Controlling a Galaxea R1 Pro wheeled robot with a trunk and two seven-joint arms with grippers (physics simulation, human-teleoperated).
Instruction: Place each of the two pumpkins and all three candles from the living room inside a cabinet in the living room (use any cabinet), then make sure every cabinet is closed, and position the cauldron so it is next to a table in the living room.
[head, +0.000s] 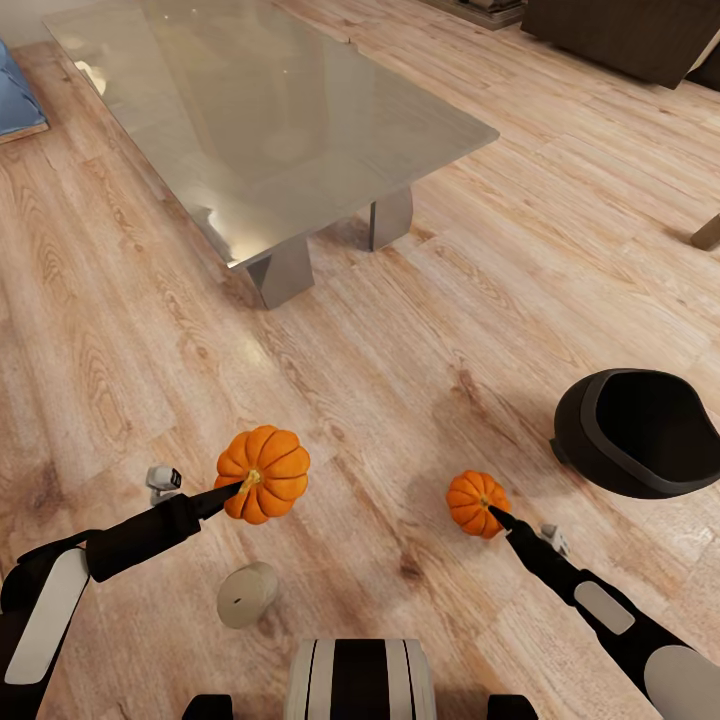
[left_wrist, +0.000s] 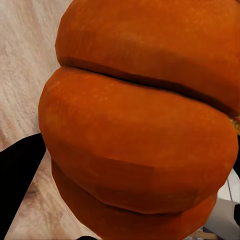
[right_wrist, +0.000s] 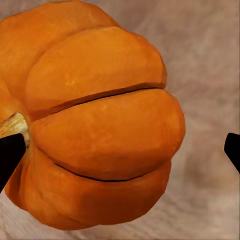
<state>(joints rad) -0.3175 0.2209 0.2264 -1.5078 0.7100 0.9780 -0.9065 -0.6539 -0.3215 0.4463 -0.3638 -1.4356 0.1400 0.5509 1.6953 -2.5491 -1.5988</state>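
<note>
You are near the start of the job. The table (head: 270, 130) stands well ahead of both grippers, and nothing sits on it. The cabinet (head: 620, 35) is a dark shape far ahead of your right gripper (head: 497, 515), cut off by the edge of the head view, so you cannot tell if its doors are open or shut. Nothing has gone into it yet, as far as you can see.

The cauldron (head: 645, 430) sits on the floor (head: 420, 330) off to the outer side of your right gripper. It is well apart from the table, so that step looks still to do.

The big pumpkin (head: 263, 474) is at the tip of your left gripper (head: 232, 490), right by its stem. Up close it hides almost all of the gripper, so you cannot tell if that gripper is open or shut.

The small pumpkin (head: 477, 503) is at the tip of your right gripper. In the right wrist view its two fingers stand wide apart, one by the stem, so it is open and not squeezing.

One candle (head: 247, 594) lies on the floor just behind your left gripper, close to your body. Two more candles are still to find.
</note>
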